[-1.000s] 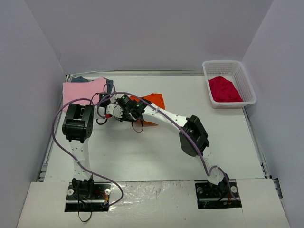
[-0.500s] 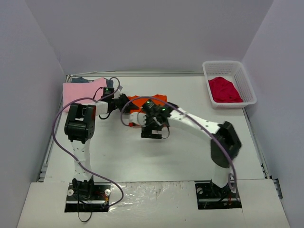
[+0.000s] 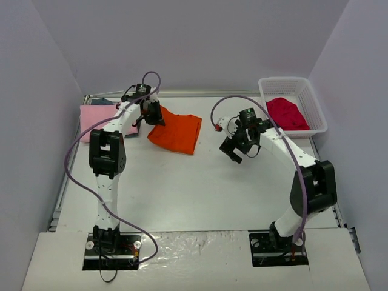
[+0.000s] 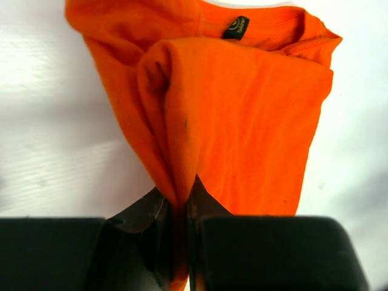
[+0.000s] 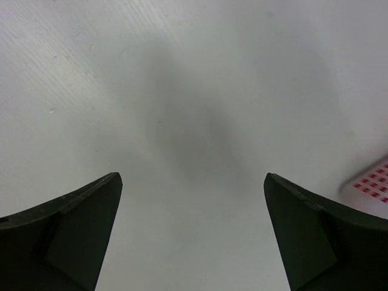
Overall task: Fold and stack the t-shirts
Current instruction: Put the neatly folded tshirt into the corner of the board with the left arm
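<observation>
A folded bright orange t-shirt [image 3: 177, 132] lies on the table at the back centre-left. My left gripper [image 3: 154, 115] is shut on its left edge; in the left wrist view the orange t-shirt [image 4: 242, 109] bunches between the two black fingers [image 4: 206, 209], its collar label at the far end. A light pink t-shirt [image 3: 100, 119] lies folded at the back left, with a dark blue-grey t-shirt [image 3: 102, 101] peeking out behind it. A crimson red t-shirt [image 3: 286, 113] lies crumpled in the basket. My right gripper [image 3: 233, 151] hovers open over bare table, nothing between its fingers [image 5: 79, 230].
The white lattice basket [image 3: 312, 103] stands at the back right; a corner of it shows in the right wrist view [image 5: 373, 185]. Grey walls enclose the table on three sides. Purple cables loop off both arms.
The right gripper let go of the orange t-shirt, opened and swung right to mid-table. The left gripper carried the shirt's edge back and left, and the shirt now lies flatter.
</observation>
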Available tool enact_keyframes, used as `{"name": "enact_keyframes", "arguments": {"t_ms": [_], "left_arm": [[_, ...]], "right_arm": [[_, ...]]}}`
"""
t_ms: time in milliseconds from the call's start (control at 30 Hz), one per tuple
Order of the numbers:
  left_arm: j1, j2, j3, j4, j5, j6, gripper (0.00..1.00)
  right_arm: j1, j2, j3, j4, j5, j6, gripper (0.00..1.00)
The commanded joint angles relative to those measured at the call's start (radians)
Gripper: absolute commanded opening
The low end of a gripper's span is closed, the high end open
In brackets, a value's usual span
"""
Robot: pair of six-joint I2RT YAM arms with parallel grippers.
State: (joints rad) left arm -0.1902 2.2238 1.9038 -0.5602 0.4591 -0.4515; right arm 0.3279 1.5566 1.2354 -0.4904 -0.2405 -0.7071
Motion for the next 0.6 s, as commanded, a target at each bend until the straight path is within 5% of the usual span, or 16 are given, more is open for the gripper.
{"name": "enact_keyframes", "arguments": {"t_ms": [0, 300, 567], "left_arm": [[-0.006, 0.01, 0.164, -0.228, -0.223, 0.166, 0.02], [-0.031, 0.171, 0.618, -0.492, -0.537, 0.293, 0.02], [-0.083, 0.177, 0.676, -0.534, -0.743, 0.379, 0.02]], "right_arm": [[-0.003, 0.072, -0.004, -0.014, -0.121, 0.041, 1.0], [0.0, 0.221, 0.009, -0.016, -0.19, 0.047, 1.0], [0.005, 0.247, -0.01, -0.017, -0.195, 0.044, 1.0]]}}
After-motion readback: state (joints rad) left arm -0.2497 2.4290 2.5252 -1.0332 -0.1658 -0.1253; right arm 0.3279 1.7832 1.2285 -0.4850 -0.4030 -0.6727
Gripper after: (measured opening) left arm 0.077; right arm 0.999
